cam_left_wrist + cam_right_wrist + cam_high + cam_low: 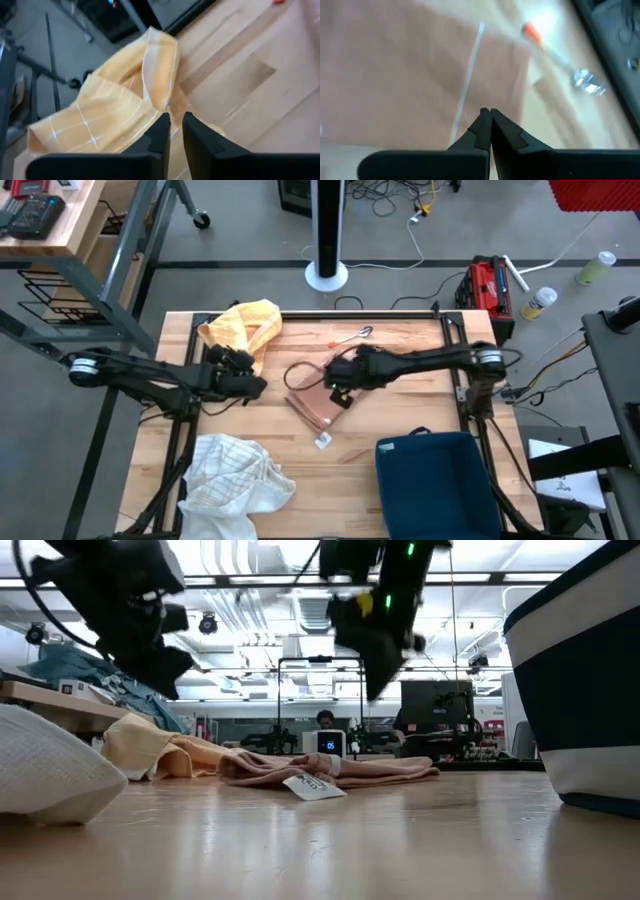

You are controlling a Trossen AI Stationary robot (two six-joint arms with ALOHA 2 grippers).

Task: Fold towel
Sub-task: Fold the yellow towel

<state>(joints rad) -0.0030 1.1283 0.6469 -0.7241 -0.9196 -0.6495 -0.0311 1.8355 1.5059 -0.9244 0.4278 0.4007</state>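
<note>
I have the right end effector (pixel 338 383) raised over the middle of the bench (pixel 400 415), its two fingers pressed together with nothing between them. Directly under its tip lies the pink towel (pixel 318 407), folded flat into a slanted rectangle; from my right wrist camera the fingertips hang just above the cloth, not touching it as far as I can judge. A small white tag (pixel 323 441) sticks out of the towel's near corner, on the side away from that end effector. Beyond it, toward the far edge of the bench, lies a slim tool with an orange tip (pixel 349 338) and a shiny metal end.

The left end effector (pixel 257 387) sits off the bench surface too, just beside the pink towel's left side and apart from it. Its fingers (pixel 162 131) stand a narrow slit apart and hold nothing. Just past its fingertips, at the bench's far left corner, lies a crumpled yellow cloth (pixel 243 326), part of it draped over the edge.

Behind the left end effector, at the near left of the bench, a white cloth (pixel 232 482) lies bunched up. Near the right arm's side, at the near edge, stands a dark blue bin (pixel 435 476).
</note>
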